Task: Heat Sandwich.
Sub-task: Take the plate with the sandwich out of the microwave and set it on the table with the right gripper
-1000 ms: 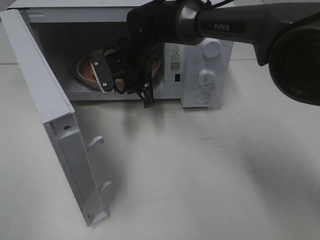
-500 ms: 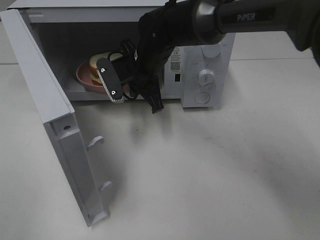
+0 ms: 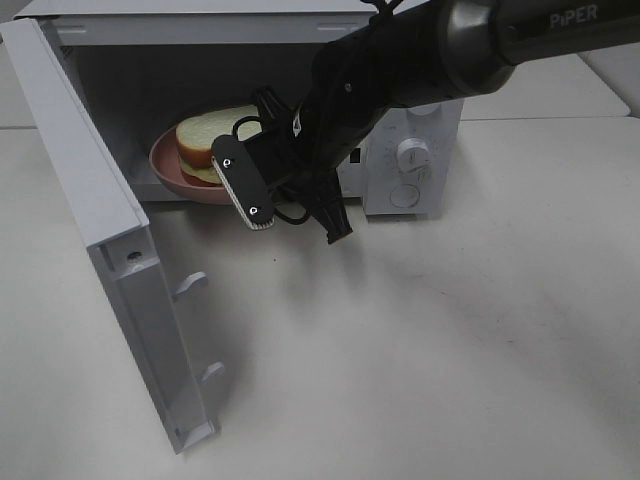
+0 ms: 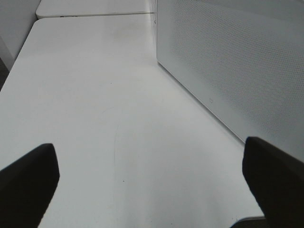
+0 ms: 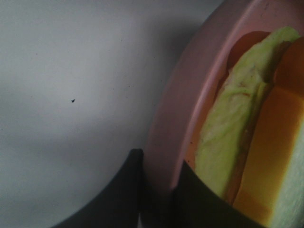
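The right gripper point(image 3: 262, 178) is clamped on the near rim of the pink plate point(image 3: 170, 172), which carries the sandwich point(image 3: 205, 138) at the microwave point(image 3: 300, 25) mouth, apparently partly inside. The cavity lies straight beyond. The left gripper point(image 4: 152, 178), jaws apart, hangs over the tabletop point(image 4: 95, 95), farther off.

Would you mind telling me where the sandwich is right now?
In the high view the sandwich lies on the pink plate at the open microwave's mouth, left of centre; the right hand grips the plate's rim.

One sandwich point(image 3: 208, 140), one pink plate point(image 3: 170, 170), one microwave point(image 3: 420, 150) with three knobs, two door hooks, two hands.
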You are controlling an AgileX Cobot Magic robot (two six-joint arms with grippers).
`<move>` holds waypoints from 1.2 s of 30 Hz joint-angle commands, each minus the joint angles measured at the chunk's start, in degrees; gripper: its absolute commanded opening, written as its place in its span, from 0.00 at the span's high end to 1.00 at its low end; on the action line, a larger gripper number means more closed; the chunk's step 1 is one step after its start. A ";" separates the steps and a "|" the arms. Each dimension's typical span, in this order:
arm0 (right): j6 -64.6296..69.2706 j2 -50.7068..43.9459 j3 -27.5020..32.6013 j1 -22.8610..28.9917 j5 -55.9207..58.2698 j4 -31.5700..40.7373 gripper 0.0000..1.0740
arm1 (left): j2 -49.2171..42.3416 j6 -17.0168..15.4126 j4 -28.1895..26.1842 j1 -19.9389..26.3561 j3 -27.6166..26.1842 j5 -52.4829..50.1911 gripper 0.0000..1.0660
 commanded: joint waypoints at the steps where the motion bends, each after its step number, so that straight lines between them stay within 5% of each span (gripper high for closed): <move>1: -0.52 -3.78 2.86 0.00 -4.98 0.17 1.00 | -1.43 -0.29 0.17 0.11 0.23 -0.80 0.05; 36: -0.52 -25.95 32.20 0.17 -15.87 -0.11 1.00 | -1.43 -0.29 0.17 0.11 0.23 -0.80 0.05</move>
